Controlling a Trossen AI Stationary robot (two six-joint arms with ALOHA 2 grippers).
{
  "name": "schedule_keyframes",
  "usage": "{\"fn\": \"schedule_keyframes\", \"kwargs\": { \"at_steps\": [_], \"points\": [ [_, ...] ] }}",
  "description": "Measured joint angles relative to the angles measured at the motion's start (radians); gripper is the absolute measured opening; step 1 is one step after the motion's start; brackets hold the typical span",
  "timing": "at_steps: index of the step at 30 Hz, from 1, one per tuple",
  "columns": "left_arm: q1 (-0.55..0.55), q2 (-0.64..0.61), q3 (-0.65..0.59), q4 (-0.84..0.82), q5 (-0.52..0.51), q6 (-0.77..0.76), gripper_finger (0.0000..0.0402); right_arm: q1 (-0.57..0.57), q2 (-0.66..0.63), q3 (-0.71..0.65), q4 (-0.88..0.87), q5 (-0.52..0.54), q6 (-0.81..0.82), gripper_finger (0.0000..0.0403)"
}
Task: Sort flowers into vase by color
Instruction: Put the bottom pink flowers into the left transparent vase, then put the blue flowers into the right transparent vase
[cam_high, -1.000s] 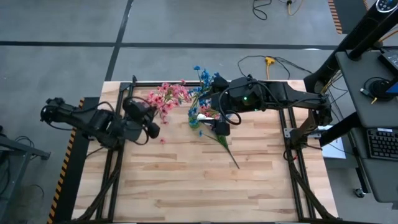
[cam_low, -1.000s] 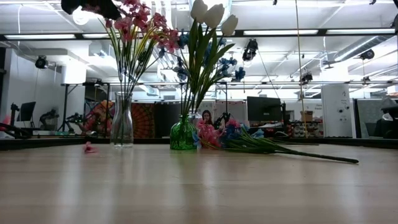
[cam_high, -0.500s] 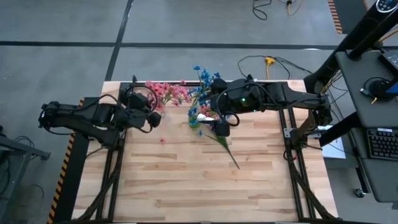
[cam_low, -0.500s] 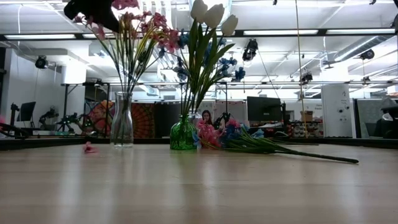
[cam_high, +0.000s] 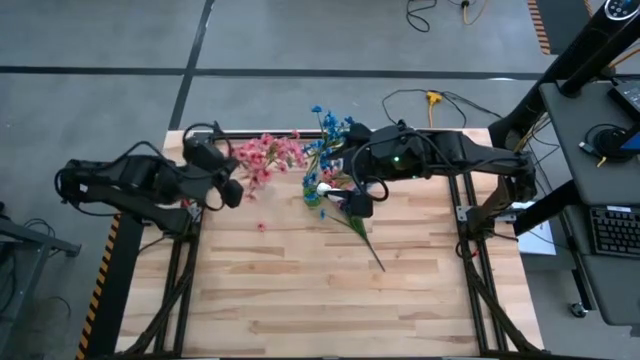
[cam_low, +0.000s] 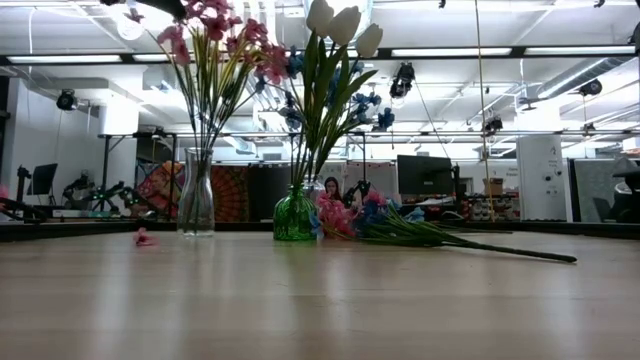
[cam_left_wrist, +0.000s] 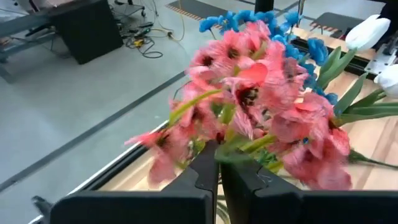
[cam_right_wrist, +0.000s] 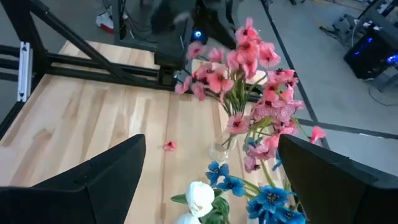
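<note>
pink flowers (cam_left_wrist: 249, 106) just ahead of left gripper (cam_left_wrist: 217, 171)

Just ahead of the left pincer (cam_left_wrist: 217, 167), the pink artificial blossoms (cam_left_wrist: 249, 106) are motion-blurred. The low view's top edge cuts off that pincer and the white tulip heads (cam_low: 340, 20).

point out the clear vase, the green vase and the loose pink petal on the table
clear vase (cam_low: 196, 195), low view, on its glass body
green vase (cam_low: 294, 215), low view, on its round belly
loose pink petal (cam_low: 144, 238), low view, on the middle of the petal, lying on the wood left of the clear vase
</note>
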Motion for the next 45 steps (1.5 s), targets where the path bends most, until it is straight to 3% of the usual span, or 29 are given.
{"fn": "schedule_keyframes", "kwargs": {
  "at_steps": [5,13,19,25,31,38,45],
  "points": [
    [-0.018,0.012,0.124,-0.136,0.0,-0.037,0.0,0.0,-0.016,0.0,-0.044,0.001,0.047,0.0359],
    [-0.102,0.013,0.225,-0.153,-0.001,-0.028,0.0,0.0,-0.04,0.0,-0.193,0.003,0.173,0.0359],
    [-0.232,0.052,0.233,-0.141,-0.066,-0.054,0.0,0.048,-0.061,-0.032,-0.302,0.132,0.284,0.0359],
    [-0.409,0.14,0.256,-0.148,-0.137,-0.117,0.0,0.126,-0.09,-0.125,-0.312,0.22,0.392,0.0359],
    [-0.571,0.237,0.371,-0.251,-0.178,-0.214,0.0,0.199,-0.115,-0.246,-0.315,0.295,0.53,0.0359],
    [-0.678,0.37,0.603,-0.405,-0.188,-0.278,0.0,0.268,-0.14,-0.398,-0.314,0.348,0.724,0.0359],
    [-0.77,0.488,0.655,-0.487,-0.194,-0.356,0.0,0.281,-0.14,-0.586,-0.299,0.381,0.869,0.0359]
  ]
}}
